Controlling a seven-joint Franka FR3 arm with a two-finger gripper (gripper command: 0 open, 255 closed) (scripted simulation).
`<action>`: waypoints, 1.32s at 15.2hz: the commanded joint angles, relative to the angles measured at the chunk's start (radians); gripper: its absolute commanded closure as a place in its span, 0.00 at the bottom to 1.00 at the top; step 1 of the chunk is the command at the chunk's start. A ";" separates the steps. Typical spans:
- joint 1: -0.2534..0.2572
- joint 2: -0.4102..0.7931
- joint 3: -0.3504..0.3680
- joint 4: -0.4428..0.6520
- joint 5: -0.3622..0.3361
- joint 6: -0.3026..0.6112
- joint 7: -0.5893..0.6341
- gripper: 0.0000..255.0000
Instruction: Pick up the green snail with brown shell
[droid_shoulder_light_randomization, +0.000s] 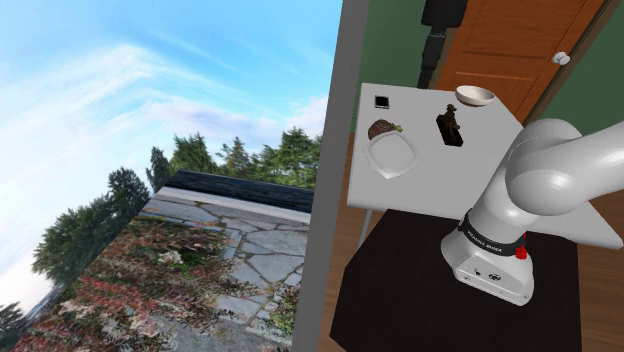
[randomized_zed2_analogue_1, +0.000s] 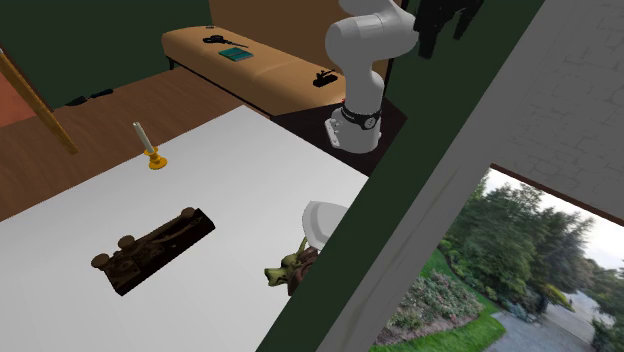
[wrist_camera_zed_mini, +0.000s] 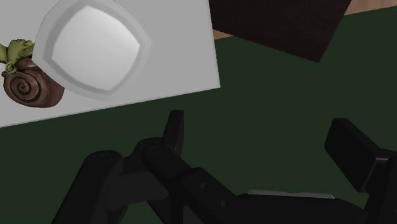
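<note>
The snail (wrist_camera_zed_mini: 25, 79) has a green body and a brown spiral shell. It lies on the white table (wrist_camera_zed_mini: 159, 76), touching the rim of a shallow white dish (wrist_camera_zed_mini: 95, 48). In the shoulder view the snail (droid_shoulder_light_randomization: 381, 129) sits just beyond the dish (droid_shoulder_light_randomization: 392, 155), near the table's left edge. The second exterior view has the snail (randomized_zed2_analogue_1: 285, 270) at the table's edge, partly hidden by a green wall edge. My gripper (wrist_camera_zed_mini: 261, 137) is open, nothing between its fingers. It is off the table, well away from the snail. The black hand (droid_shoulder_light_randomization: 436, 45) hangs high beside the table.
On the table (droid_shoulder_light_randomization: 480, 180) also stand a dark brown knobbed piece (randomized_zed2_analogue_1: 150, 250), a candle in a yellow holder (randomized_zed2_analogue_1: 150, 150), a small bowl (droid_shoulder_light_randomization: 474, 95) and a little black square (droid_shoulder_light_randomization: 382, 101). A brown bench (randomized_zed2_analogue_1: 250, 60) and a wooden door (droid_shoulder_light_randomization: 510, 40) lie beyond.
</note>
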 joint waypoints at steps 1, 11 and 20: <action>0.001 -0.003 -0.046 -0.042 -0.042 0.035 -0.082 0.00; -0.006 0.093 -0.306 -0.144 -0.260 0.231 -0.474 0.00; 0.058 0.360 -0.572 -0.097 -0.369 0.481 -0.827 0.00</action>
